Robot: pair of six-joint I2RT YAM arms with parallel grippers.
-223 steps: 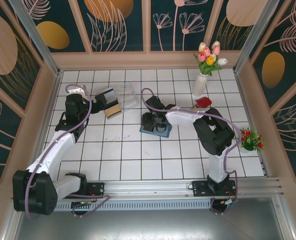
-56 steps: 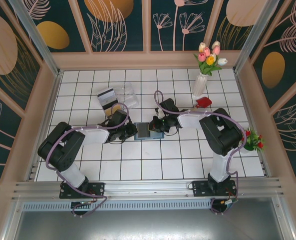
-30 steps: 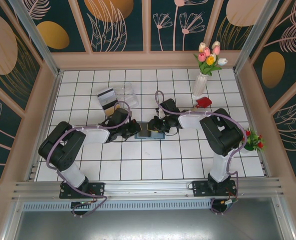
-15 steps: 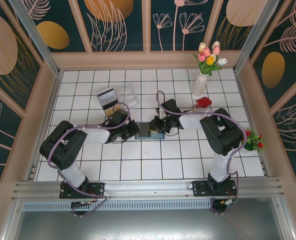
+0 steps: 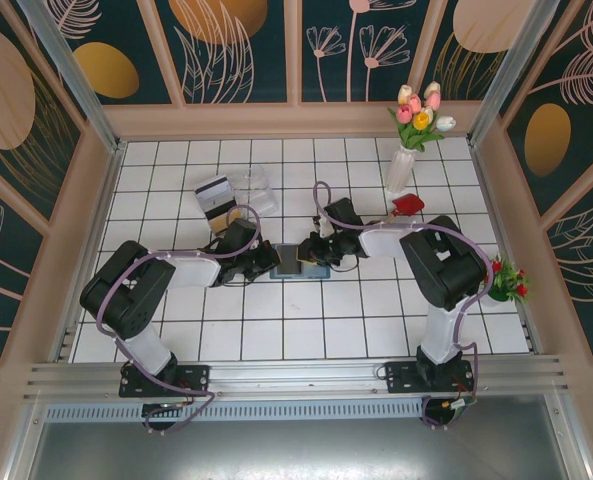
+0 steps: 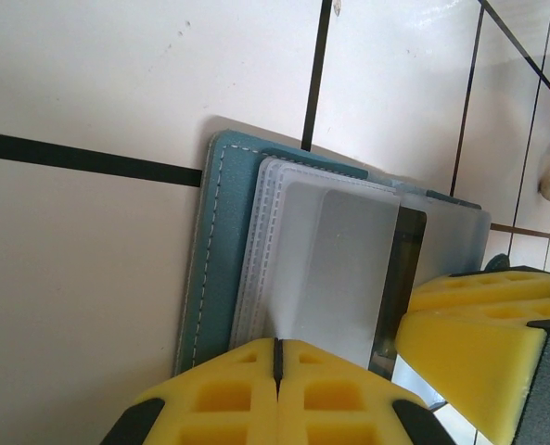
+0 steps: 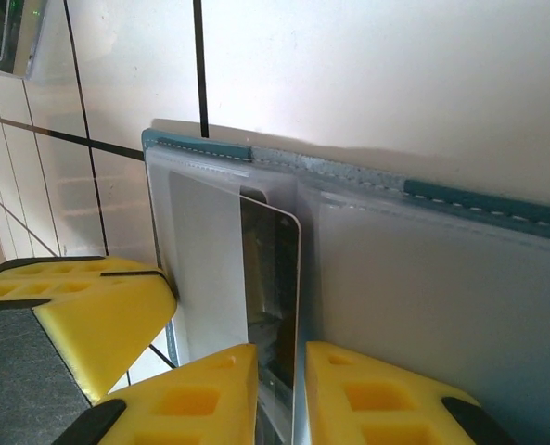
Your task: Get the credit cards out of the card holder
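Note:
The teal card holder (image 5: 294,263) lies open on the tiles at mid-table. My left gripper (image 5: 270,262) is shut, its yellow tips (image 6: 276,350) pressing on the clear left pocket beside the teal edge (image 6: 214,260). A white-grey credit card (image 7: 270,269) with a dark stripe (image 6: 401,278) pokes out of that pocket toward the fold. My right gripper (image 7: 282,371) comes from the other side. Its jaws stand narrowly apart, one finger on each side of the card's exposed striped edge. Two more credit cards lie at the back left, one striped (image 5: 213,187) and one tan (image 5: 221,213).
A clear plastic box (image 5: 257,188) stands next to the loose cards. A white vase of tulips (image 5: 401,168) and a small red object (image 5: 408,204) sit at the back right. A small flower plant (image 5: 503,278) is by the right wall.
The left arm has come from the loose cards to the holder's left edge. Over the last second both grippers stay at the holder, and the right one has shifted only slightly.

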